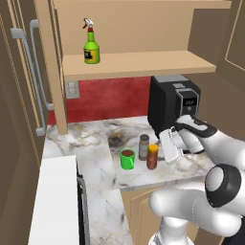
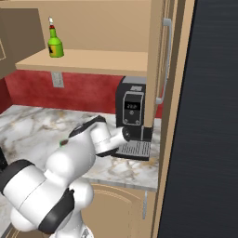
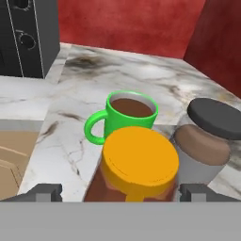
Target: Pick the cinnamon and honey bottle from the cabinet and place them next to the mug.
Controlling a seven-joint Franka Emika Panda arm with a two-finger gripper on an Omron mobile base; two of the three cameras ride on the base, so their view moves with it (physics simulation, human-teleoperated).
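The green mug [image 1: 127, 158] with brown liquid stands on the marble counter. Just right of it is the cinnamon shaker [image 1: 143, 147] with its dark cap, and the amber honey bottle [image 1: 152, 157] stands upright in front of that. My gripper [image 1: 162, 152] hovers at the honey bottle's right side. In the hand view the honey bottle [image 3: 140, 162] fills the space between the wide-apart fingertips [image 3: 44, 190], with gaps on both sides, so the gripper [image 3: 120, 192] is open. Beyond the bottle are the mug [image 3: 128, 115] and cinnamon [image 3: 207, 141]. The tan cabinet [image 1: 139, 64] hangs above.
A green spray bottle [image 1: 91, 47] with a red nozzle stands on the cabinet shelf. A black coffee machine [image 1: 170, 103] sits on the counter behind my hand, close to the wrist. A red backsplash [image 1: 110, 98] runs behind. Dark tall doors [image 2: 214, 116] rise at right.
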